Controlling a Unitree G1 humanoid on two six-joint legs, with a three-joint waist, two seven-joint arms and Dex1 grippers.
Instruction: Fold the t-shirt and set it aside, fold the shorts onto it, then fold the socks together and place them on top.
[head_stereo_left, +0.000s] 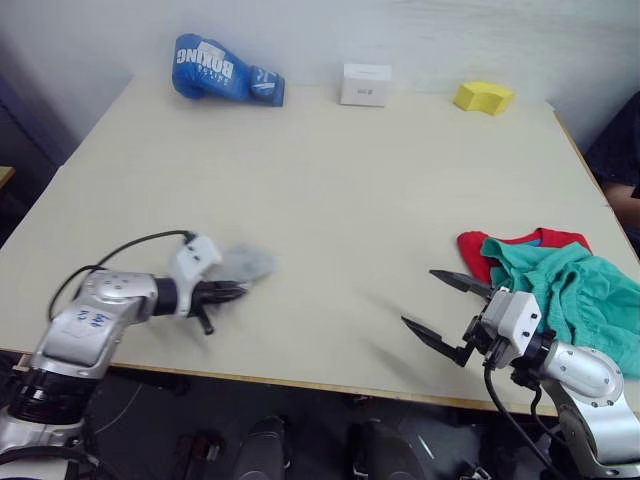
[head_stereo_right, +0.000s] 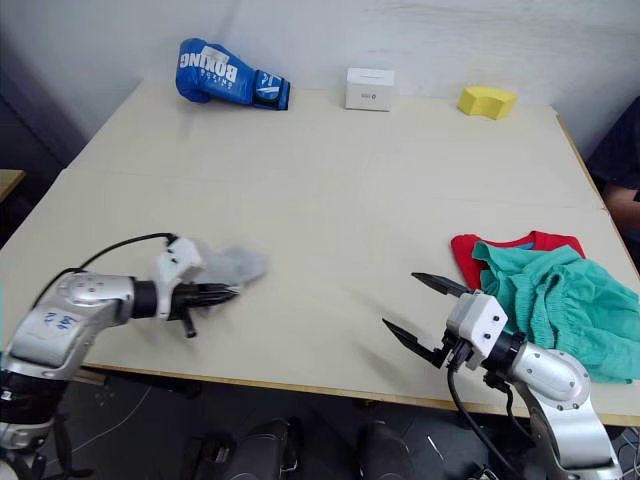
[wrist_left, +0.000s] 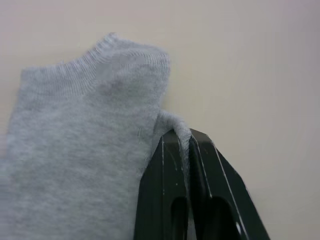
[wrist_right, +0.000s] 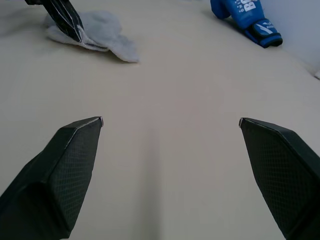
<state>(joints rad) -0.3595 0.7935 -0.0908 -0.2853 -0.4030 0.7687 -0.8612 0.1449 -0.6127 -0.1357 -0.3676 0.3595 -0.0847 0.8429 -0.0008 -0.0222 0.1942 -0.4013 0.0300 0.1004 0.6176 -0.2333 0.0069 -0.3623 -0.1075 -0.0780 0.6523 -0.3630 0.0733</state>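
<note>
On a smooth beige surface (head_stereo_left: 330, 190), the left end effector (wrist_left: 186, 137) pinches a fold of the soft, ribbed grey knitted socks (wrist_left: 85, 140). The right end effector (head_stereo_left: 445, 308) gapes wide beside rumpled teal shorts (head_stereo_left: 575, 295) lying over the red t-shirt (head_stereo_left: 475, 252).

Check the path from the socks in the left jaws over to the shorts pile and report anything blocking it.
Nothing visible blocks it. The left gripper is shut on the socks, and bare table runs from there to the shorts lying over the t-shirt. The right gripper, jaws open, hovers near the pile's front edge and may need to clear.
</note>
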